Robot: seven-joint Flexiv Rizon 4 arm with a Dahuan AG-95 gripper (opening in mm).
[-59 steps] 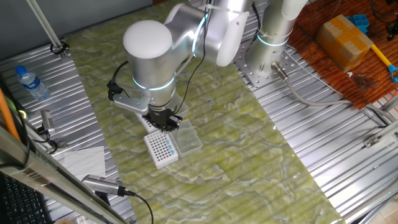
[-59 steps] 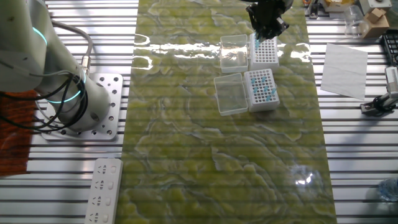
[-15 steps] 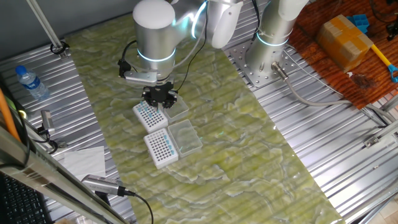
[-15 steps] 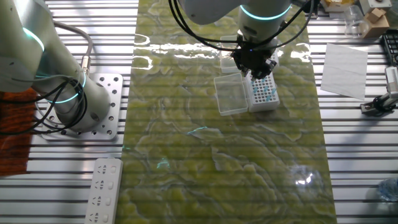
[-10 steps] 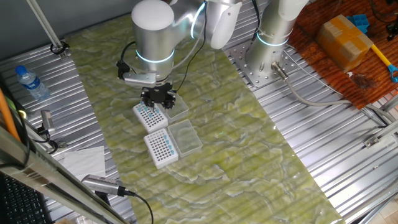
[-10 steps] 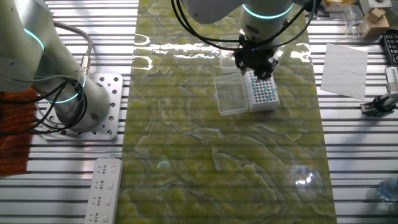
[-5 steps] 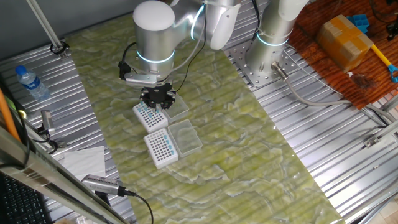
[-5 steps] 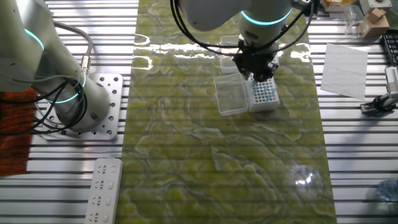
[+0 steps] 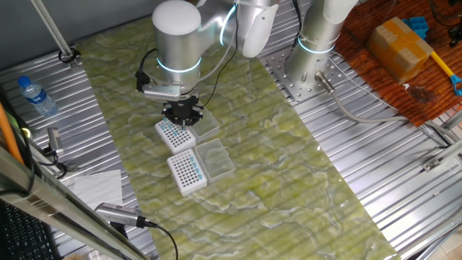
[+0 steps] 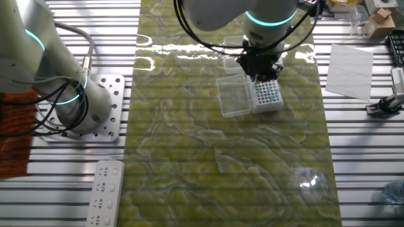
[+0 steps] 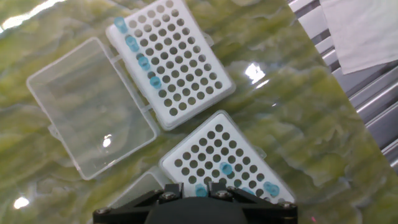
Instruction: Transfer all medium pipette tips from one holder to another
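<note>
Blue-topped tips (image 11: 138, 53) split between two racks on tabletop (image 9: 274, 152). Gripper (image 9: 180, 120) low over nearer rack (image 11: 227, 165), jaws hidden, cannot tell state. Risk: slight misalignment jams neighbouring tip.

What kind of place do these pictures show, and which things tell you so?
Probably a robotics lab bench set up for lab-handling work. A robot arm is bolted to a ribbed metal table covered by a green mat, and two racks hold blue-topped pipette tips.

Medium pipette tips (image 11: 142, 60) — blue-topped, upright in white racks — few in each, most holes bare.
</note>
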